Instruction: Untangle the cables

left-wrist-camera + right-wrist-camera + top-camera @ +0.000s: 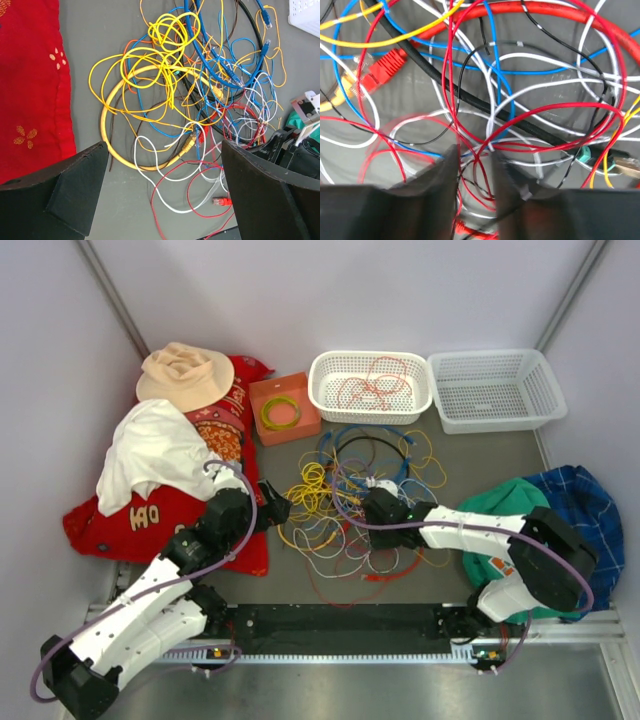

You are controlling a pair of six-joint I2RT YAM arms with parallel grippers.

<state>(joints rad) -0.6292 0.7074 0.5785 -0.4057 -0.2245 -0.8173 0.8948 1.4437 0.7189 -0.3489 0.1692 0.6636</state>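
The gray table (480, 455) holds everything. A big red cloth (235, 405) lies at the far left, with a white cloth (150, 450) and a tan hat (185, 375) on it. At the right edge are a green cloth (515, 498) and a blue checked cloth (585, 495).

Two white baskets stand at the back. The left basket (322, 400) has a loop of red-orange cable in it, and the right basket (545, 415) stands just beside it.

The cables (350, 495) lie in a tangled heap at mid-table, in front of the baskets and between the two arms. They are yellow, blue, white, red and black.

An orange box (300, 385) beside the left basket holds a green-yellow ring (280, 412).

The left claw (275, 508) hangs spread wide at the heap's left edge, near the red cloth. The right claw (475, 165) is down in the heap. Its blurred fingers stand close together with thin red strands in the narrow gap, and it cannot be told whether they pinch them.
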